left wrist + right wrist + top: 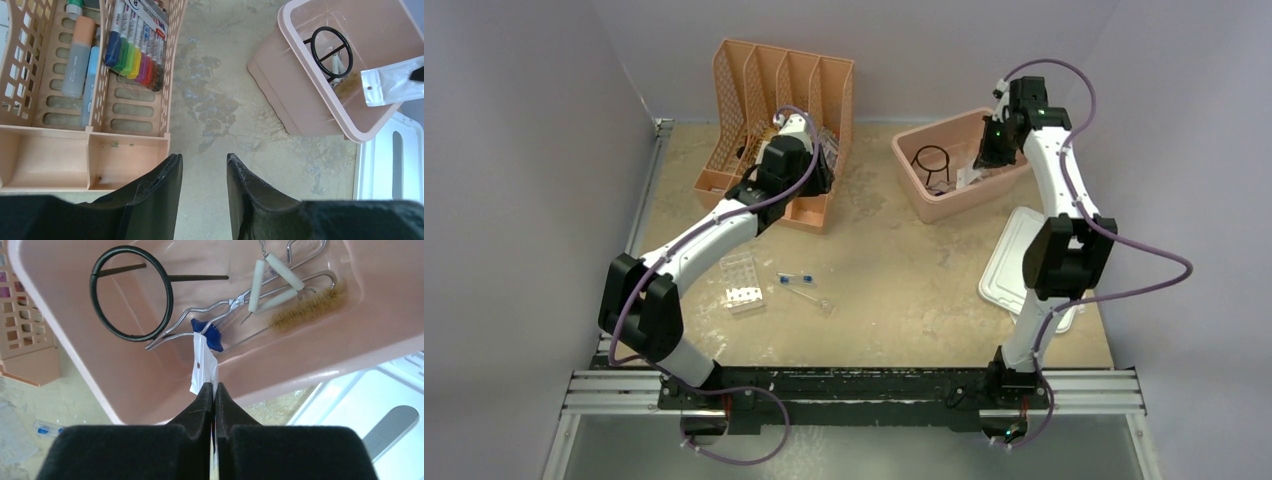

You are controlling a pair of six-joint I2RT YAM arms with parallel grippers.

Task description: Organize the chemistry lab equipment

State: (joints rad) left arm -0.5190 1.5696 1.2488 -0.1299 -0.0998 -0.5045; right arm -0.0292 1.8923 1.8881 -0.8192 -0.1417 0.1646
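My right gripper (214, 386) is shut on a small white packet (202, 367), which hangs above the near wall of the pink tub (75, 340). A blue piece (210, 332) shows at the packet's far end. In the tub lie the black wire ring (131, 292) with its stem, the metal tongs (220, 307), the wire triangle (272, 277) and the bristle brush (307, 312). My left gripper (204, 160) is open and empty above bare table beside the peach organizer (45, 160). The white tube rack (742, 282), blue-capped tubes (796, 279) and a clear piece (812, 297) lie on the table's near left.
The peach organizer (754, 100) stands at the back left and holds markers (135, 50) and glue sticks. The tub's white lid (1024, 260) lies on the table to the right, beside the right arm. Grey walls close in the table on three sides.
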